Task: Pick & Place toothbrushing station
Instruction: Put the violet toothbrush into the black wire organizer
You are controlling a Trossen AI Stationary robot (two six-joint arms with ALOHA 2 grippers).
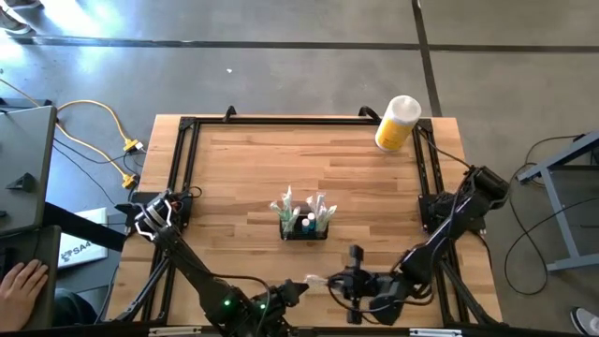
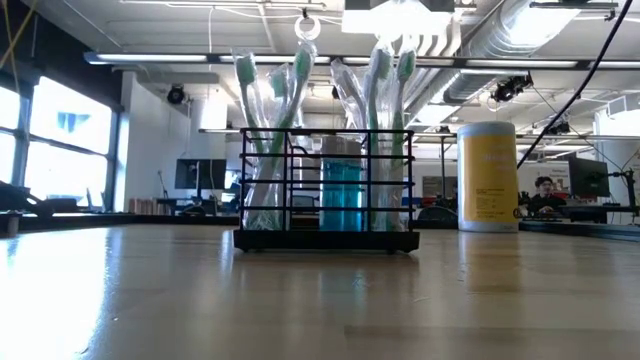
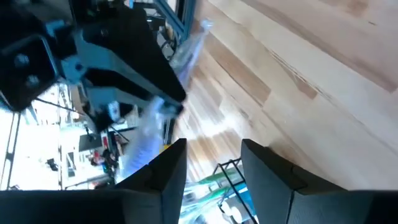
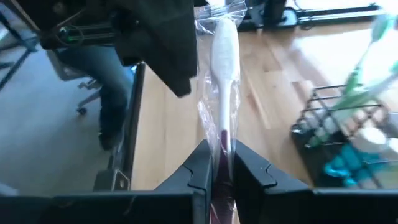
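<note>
The black mesh organiser (image 1: 304, 227) stands on its base at the table's middle, with wrapped toothbrushes and a blue tube upright in it; it also shows in the low view (image 2: 325, 190). My right gripper (image 4: 219, 169) is near the table's front edge (image 1: 337, 280), shut on a clear-wrapped toothbrush (image 4: 224, 56). My left gripper (image 3: 212, 163) is open just left of it (image 1: 296, 289), at the brush's free end. Nothing lies between its fingers. My right gripper pinches the wrapped toothbrush's dark handle end (image 4: 220, 146) between its two fingers. The fingers slant down from the table's right and lie along the brush. The brush sticks out ahead of them toward the left gripper, lifted clear of the table.
A yellow bottle with a white cap (image 1: 397, 123) stands at the far right corner. Black frame rails (image 1: 187, 168) run along the table's left, far and right edges. A person's hand (image 1: 21, 281) shows off the table's left.
</note>
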